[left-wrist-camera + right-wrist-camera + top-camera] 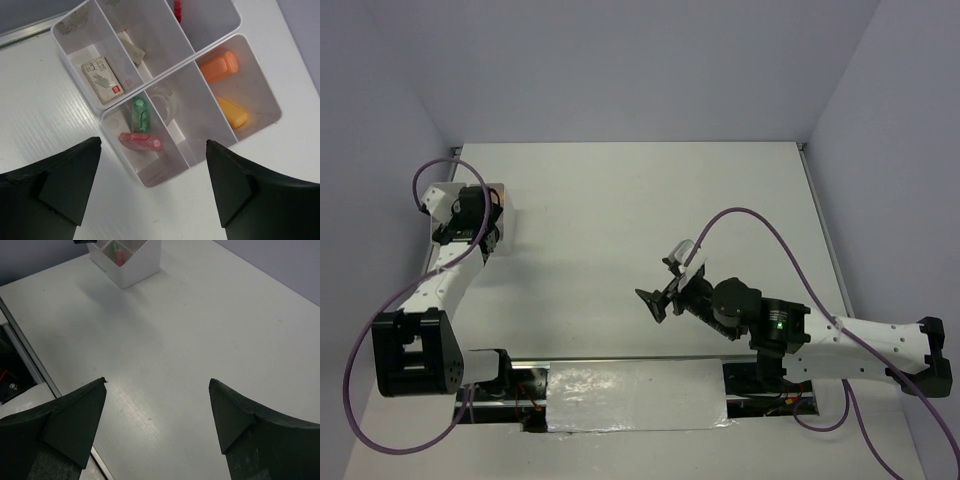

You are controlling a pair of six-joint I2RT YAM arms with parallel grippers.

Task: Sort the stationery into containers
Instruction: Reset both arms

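Note:
In the left wrist view the white divided containers (261, 75) lie right below my open left gripper (153, 141), which holds nothing. A pink marker (140, 141) and a green marker (141, 114) share one compartment. An orange marker and a yellow marker lie in another, a clear tape ring (162, 100) in the one between. Small erasers (101, 76) and the end of a red pen (177, 10) sit in the farther compartments. From above, the left gripper (480, 222) hangs over the containers (509, 215) at the table's left. My right gripper (665, 282) hovers open and empty (157, 380) over bare table.
The right wrist view shows the containers (134, 262) far off at its top edge. A metal rail (30, 365) runs along the table's near edge. Grey walls close in the table at the back and both sides.

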